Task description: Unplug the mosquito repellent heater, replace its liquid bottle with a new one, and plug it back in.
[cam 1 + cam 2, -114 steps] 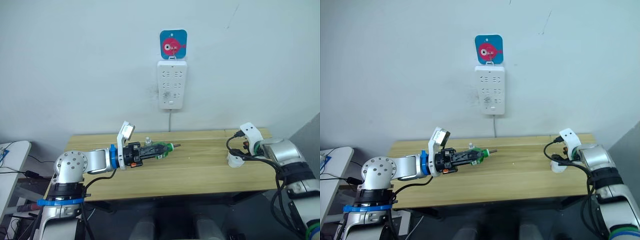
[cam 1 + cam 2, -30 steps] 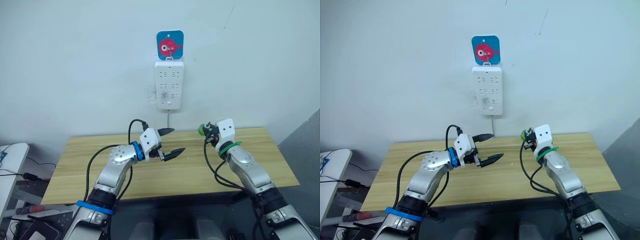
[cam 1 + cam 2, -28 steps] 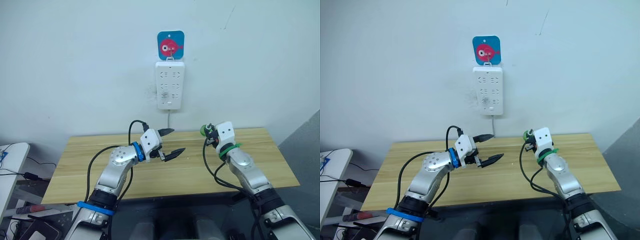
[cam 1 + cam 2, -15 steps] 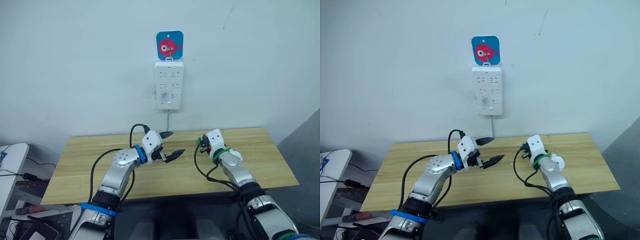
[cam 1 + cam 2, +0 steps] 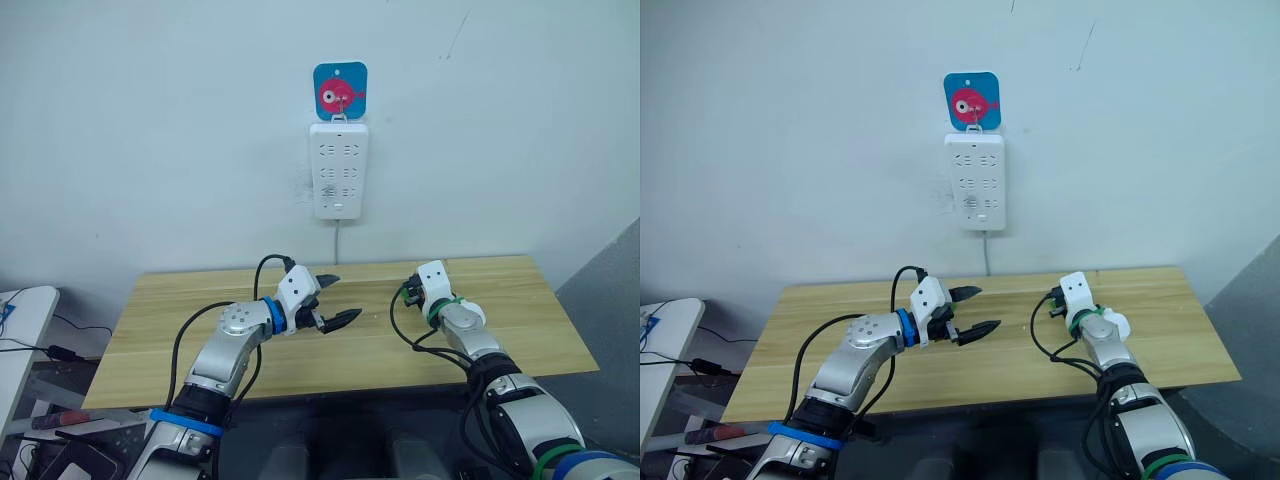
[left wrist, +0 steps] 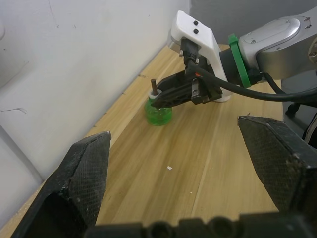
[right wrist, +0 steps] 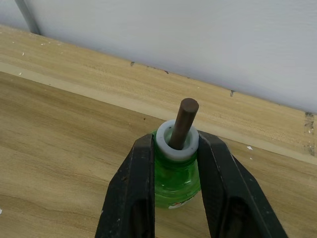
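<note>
A small green liquid bottle [image 7: 176, 171] with a white collar and a brown wick stands upright at the table's back edge. My right gripper [image 7: 174, 148] is shut on its neck, one black finger on each side. In the left wrist view the same bottle [image 6: 158, 112] rests on the wood by the wall. My left gripper [image 5: 343, 297] hovers open and empty over the table's middle, to the left of the bottle. The mosquito repellent heater is partly in view behind my right arm.
A white multi-socket power strip [image 5: 340, 170] hangs on the wall above the table with nothing plugged in, a blue fish tag [image 5: 340, 88] above it. The wooden table [image 5: 180, 345] runs wide to both sides.
My right gripper has come down and a little inward with the green bottle, from above the table to its surface. The left gripper has sunk slightly and stayed open.
</note>
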Controlling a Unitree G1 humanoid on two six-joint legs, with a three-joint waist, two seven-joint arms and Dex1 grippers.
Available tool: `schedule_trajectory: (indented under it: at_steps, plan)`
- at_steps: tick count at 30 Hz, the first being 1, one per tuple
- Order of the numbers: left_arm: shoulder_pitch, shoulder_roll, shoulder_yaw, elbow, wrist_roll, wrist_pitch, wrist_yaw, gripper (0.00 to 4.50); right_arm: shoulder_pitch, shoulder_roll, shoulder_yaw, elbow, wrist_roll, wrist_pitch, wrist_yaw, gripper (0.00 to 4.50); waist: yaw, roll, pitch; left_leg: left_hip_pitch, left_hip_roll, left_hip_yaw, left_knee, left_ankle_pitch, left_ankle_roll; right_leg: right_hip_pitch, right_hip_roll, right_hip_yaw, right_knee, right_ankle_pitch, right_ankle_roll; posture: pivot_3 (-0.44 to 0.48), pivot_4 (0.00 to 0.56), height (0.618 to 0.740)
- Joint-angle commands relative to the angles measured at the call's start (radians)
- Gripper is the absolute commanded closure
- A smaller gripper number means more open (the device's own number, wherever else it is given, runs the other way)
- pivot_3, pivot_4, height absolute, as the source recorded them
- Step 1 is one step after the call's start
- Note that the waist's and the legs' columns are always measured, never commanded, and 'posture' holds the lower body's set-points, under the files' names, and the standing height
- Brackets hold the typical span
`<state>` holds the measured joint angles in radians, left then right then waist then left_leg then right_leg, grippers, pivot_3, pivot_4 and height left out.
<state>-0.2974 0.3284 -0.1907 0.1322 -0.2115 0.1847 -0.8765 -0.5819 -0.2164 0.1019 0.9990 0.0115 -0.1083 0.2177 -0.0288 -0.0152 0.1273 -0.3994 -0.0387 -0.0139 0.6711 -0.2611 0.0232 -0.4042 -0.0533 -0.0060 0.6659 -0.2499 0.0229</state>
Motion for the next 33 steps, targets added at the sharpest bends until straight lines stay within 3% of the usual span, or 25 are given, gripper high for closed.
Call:
schedule_trajectory:
  at_steps: [1, 4, 9, 12, 15, 20, 25, 33]
  plan:
    - [0.024, 0.004, 0.009, -0.026, 0.0, -0.023, 0.008, 0.0, -0.006, -0.006, -0.016, 0.0, -0.015, -0.029, 0.021, 2.76, 0.0, 0.0, 0.0, 0.0, 0.0, 0.0, 0.0, 0.0, 0.0, 0.0, 0.0, 0.0, 0.0, 0.0, 0.0, 0.013, 0.094, 0.74]
    - [0.053, -0.019, 0.051, -0.017, -0.004, -0.089, 0.061, 0.0, 0.012, -0.019, -0.016, -0.048, -0.03, -0.057, 0.022, 1.73, 0.0, 0.0, 0.0, 0.0, 0.0, 0.0, 0.0, 0.0, 0.0, 0.0, 0.0, 0.0, 0.0, 0.0, 0.0, 0.02, 0.099, 0.74]
    - [0.141, -0.029, 0.104, 0.006, 0.045, -0.161, 0.192, 0.0, 0.058, -0.041, -0.012, -0.277, -0.035, -0.053, 0.057, 0.04, 0.001, 0.0, 0.0, 0.0, 0.0, 0.0, 0.0, 0.0, 0.0, 0.0, -0.001, 0.0, 0.0, 0.0, 0.0, 0.024, 0.12, 0.74]
    - [0.194, -0.045, 0.148, 0.024, 0.032, -0.16, 0.255, 0.0, 0.081, -0.046, 0.002, -0.426, -0.033, -0.002, 0.09, 0.04, 0.001, 0.001, 0.001, 0.0, 0.0, -0.001, -0.001, 0.0, 0.0, -0.001, -0.001, 0.0, 0.0, 0.0, 0.0, 0.014, 0.139, 0.74]
    - [0.237, -0.118, 0.251, 0.137, 0.033, -0.256, 0.428, 0.0, 0.109, -0.023, 0.052, -0.648, 0.034, 0.122, 0.226, 0.04, 0.002, 0.001, 0.002, 0.0, 0.001, -0.001, -0.001, 0.0, 0.0, 0.0, -0.001, -0.001, 0.0, 0.0, 0.0, 0.006, 0.158, 0.74]
    - [0.218, -0.197, 0.302, 0.288, 0.082, -0.41, 0.586, 0.0, 0.152, -0.019, 0.133, -0.87, 0.067, 0.292, 0.356, 0.04, 0.013, 0.0, 0.007, 0.0, 0.001, -0.002, 0.0, 0.0, 0.0, 0.0, -0.001, -0.003, -0.001, 0.0, 0.0, -0.006, 0.175, 0.74]
    - [0.059, -0.255, 0.31, 0.557, 0.073, -0.501, 0.589, 0.0, 0.183, -0.015, 0.23, -0.985, 0.062, 0.404, 0.437, 0.04, 0.035, -0.001, 0.019, 0.0, 0.0, -0.005, 0.005, 0.0, 0.001, 0.0, -0.002, -0.006, -0.002, 0.0, 0.0, -0.032, 0.198, 0.74]
    - [-0.165, -0.277, 0.328, 0.932, 0.086, -0.605, 0.587, 0.0, 0.165, 0.001, 0.245, -1.127, 0.066, 0.572, 0.429, 0.04, 0.013, -0.007, 0.033, -0.002, 0.0, -0.005, 0.005, -0.001, 0.001, 0.0, -0.002, -0.006, -0.001, 0.0, 0.0, -0.098, 0.197, 0.74]
